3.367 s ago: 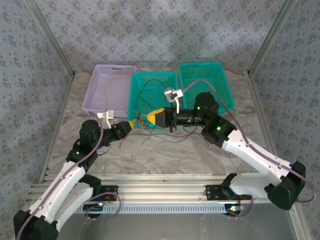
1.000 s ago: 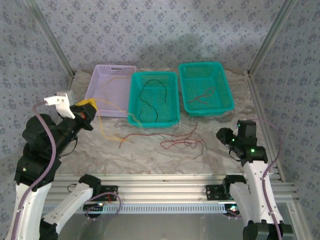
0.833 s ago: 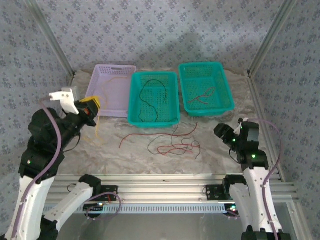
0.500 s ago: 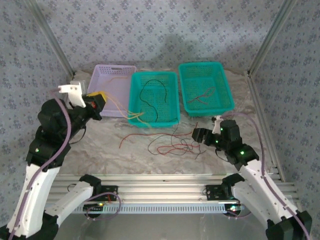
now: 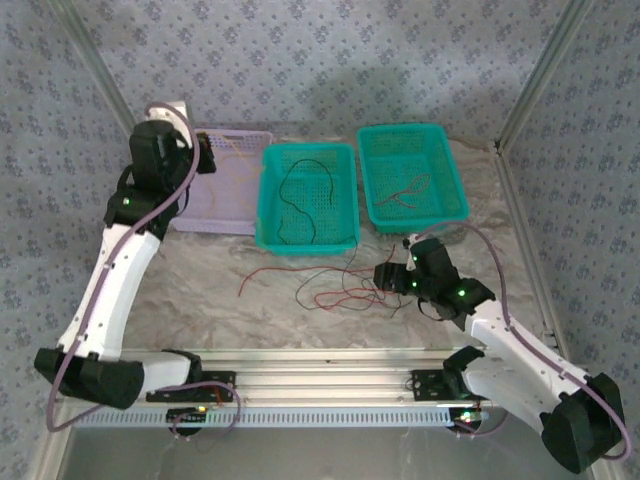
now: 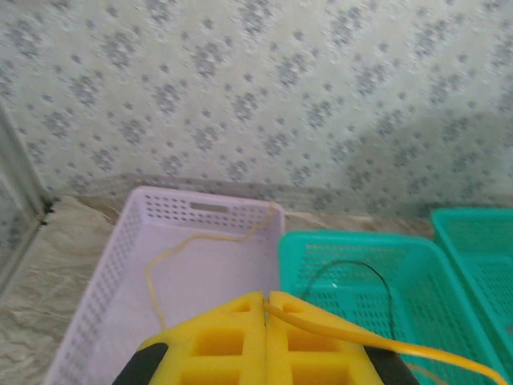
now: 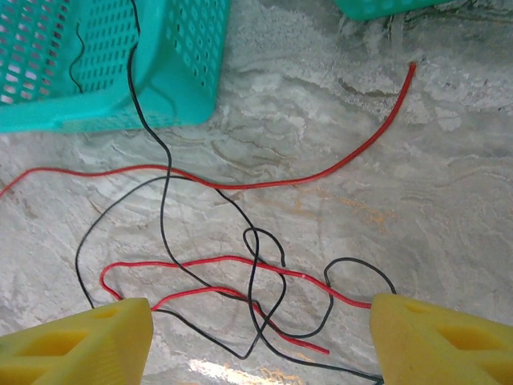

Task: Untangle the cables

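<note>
The cables (image 5: 345, 290) not yet sorted lie in a loose knot of red and black on the bare tabletop (image 5: 200, 300). They sit a little right of its middle and nearer the near edge than the far one, in front of the baskets ranged along the far edge.

The right tool (image 7: 260, 349) is the nearer by far. Its yellow pads (image 7: 80, 345) stand wide apart, and in the right wrist view the knot lies straight ahead of the gap between them, close to the tips. The red loops of the knot run mostly crosswise, from one pad toward the other, while the black loops cross them more nearly lengthwise. By my judgement a black strand would sit better for a pinch than a red one.

Beyond the knot a long red cable (image 7: 321, 172) stretches across the tabletop. A black strand (image 7: 164, 160) leads away toward the near wall of the middle green basket (image 7: 180, 72).

The left tool (image 6: 265, 301) is well apart from all this, raised over the purple basket (image 6: 208, 281) by the far left corner. Its pads are pressed together on a yellow-orange cable (image 6: 385, 345), which trails off to the right.

The knot therefore looks like the right arm's to take.
</note>
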Robot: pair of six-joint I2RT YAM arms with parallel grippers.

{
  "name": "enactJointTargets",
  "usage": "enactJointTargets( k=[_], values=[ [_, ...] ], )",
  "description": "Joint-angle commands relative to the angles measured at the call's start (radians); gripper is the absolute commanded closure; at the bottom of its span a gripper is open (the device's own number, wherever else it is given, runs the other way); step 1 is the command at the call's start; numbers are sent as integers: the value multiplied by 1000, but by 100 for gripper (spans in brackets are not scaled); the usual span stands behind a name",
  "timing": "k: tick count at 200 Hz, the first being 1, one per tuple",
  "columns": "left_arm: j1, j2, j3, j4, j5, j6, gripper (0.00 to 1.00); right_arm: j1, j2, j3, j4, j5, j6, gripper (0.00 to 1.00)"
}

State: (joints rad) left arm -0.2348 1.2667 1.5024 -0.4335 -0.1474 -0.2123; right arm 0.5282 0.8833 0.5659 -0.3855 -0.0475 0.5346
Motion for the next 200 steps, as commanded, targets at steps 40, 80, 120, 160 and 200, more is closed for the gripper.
enactJointTargets(
  k=[40, 80, 120, 160, 200],
  values=[
    [63, 84, 156, 61, -79, 72, 100, 28, -2, -34, 48, 23, 7, 27],
    [119, 217, 214, 84, -44, 62, 100, 52, 26, -27, 57, 16, -3, 28],
    [174, 356, 242, 131, -9, 29, 100, 92, 12, -35, 68, 18, -10, 28],
    [185, 472, 231, 122, -3, 2, 100, 117, 23, -59, 79, 52, 4, 28],
    [185, 502, 115, 162, 17, -69, 94, 131, 115, -46, 80, 112, 13, 28]
  ],
)
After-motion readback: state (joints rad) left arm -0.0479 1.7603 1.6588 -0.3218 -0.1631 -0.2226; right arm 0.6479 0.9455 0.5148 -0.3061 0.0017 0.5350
